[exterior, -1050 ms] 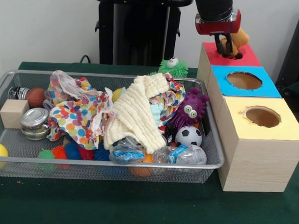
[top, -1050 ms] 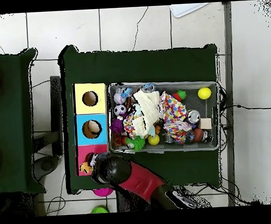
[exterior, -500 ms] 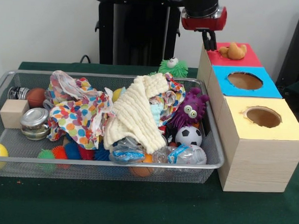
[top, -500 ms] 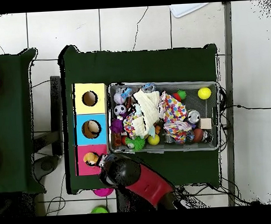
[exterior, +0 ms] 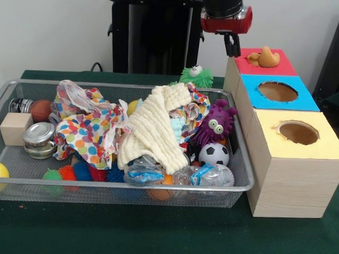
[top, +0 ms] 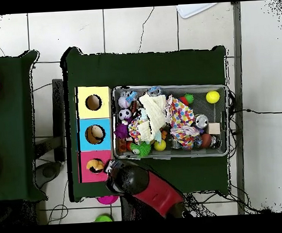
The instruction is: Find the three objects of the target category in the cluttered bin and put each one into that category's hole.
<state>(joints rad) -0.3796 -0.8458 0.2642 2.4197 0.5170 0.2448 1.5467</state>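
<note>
The wire bin [exterior: 235,163] is holding a heap — a cream cloth [exterior: 152,129], a spotted cloth [exterior: 88,132], a purple monster [exterior: 214,124], a soccer ball [exterior: 213,154], a jar [exterior: 39,139] and a wood block [exterior: 14,127]. A tan toy [exterior: 264,57] is sitting in the red box's [exterior: 283,67] hole. The gripper [exterior: 232,45] is hanging just beside that box, holding nothing — its fingers are closed.

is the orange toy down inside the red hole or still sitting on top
On top. The orange toy sits on the red box, its body lodged in the hole, not dropped through.
</note>
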